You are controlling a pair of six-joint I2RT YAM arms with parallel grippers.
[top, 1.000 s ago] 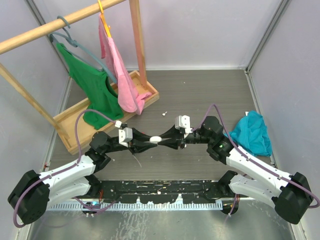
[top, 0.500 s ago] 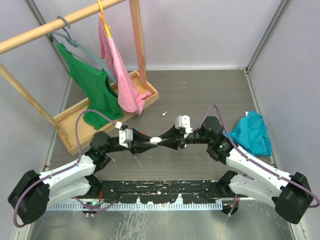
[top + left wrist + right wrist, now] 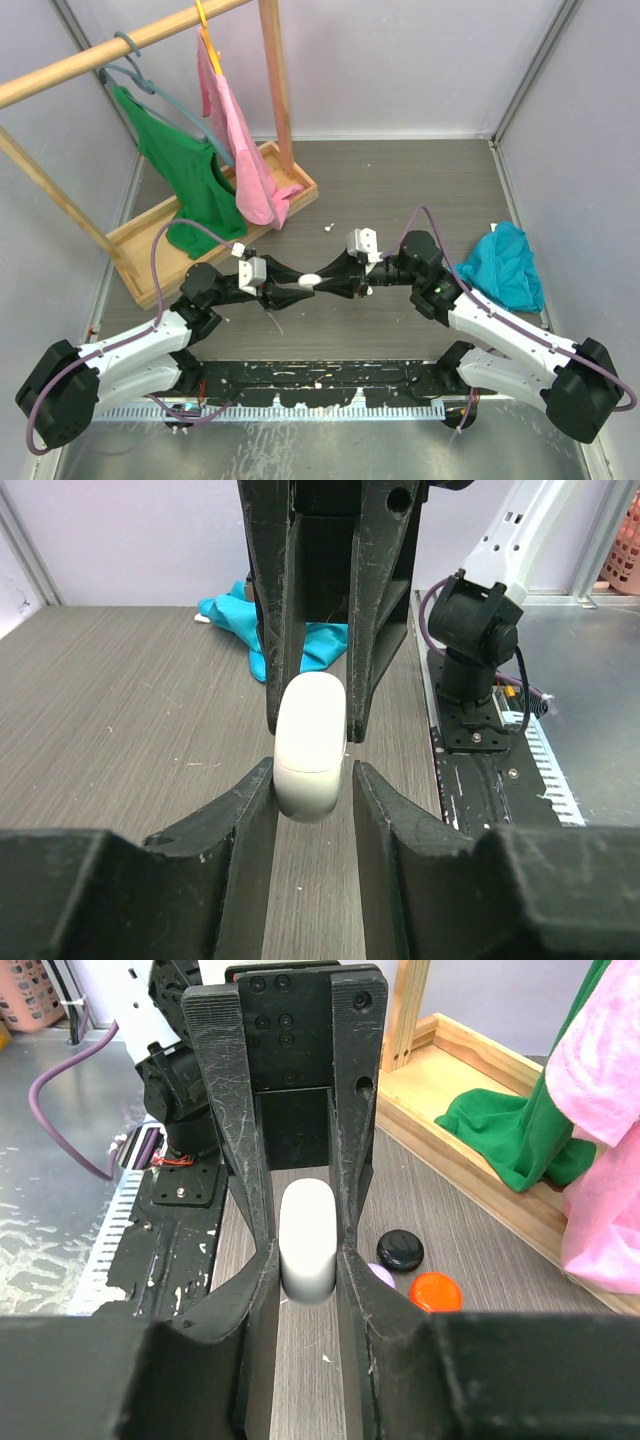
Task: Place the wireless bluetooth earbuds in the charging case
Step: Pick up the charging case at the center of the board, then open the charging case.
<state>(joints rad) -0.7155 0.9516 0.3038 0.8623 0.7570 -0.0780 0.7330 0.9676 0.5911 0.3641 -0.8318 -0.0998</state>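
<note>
A lilac piece (image 3: pixel 383 1275) is half hidden behind the right gripper (image 3: pixel 308 1268); a white speck (image 3: pixel 327 227) defies naming.

I see the charging case (image 3: pixel 311 279) at bench (image 3: pixel 400 180) centre between the left end effector (image 3: pixel 299 283) and right end effector (image 3: pixel 321 280), an earbud (image 3: pixel 327 227) behind them, the rack (image 3: pixel 276 90) in the far-left corner, a cloth (image 3: pixel 503 265) by the right edge.

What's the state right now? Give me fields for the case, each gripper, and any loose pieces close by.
case: white charging case, lid closed, spanning between the two grippers
right gripper: shut on one end of the case
left gripper: fingers flank the other end; grip unclear
nearby: black puck, red puck, lilac piece partly hidden behind a right finger
</note>
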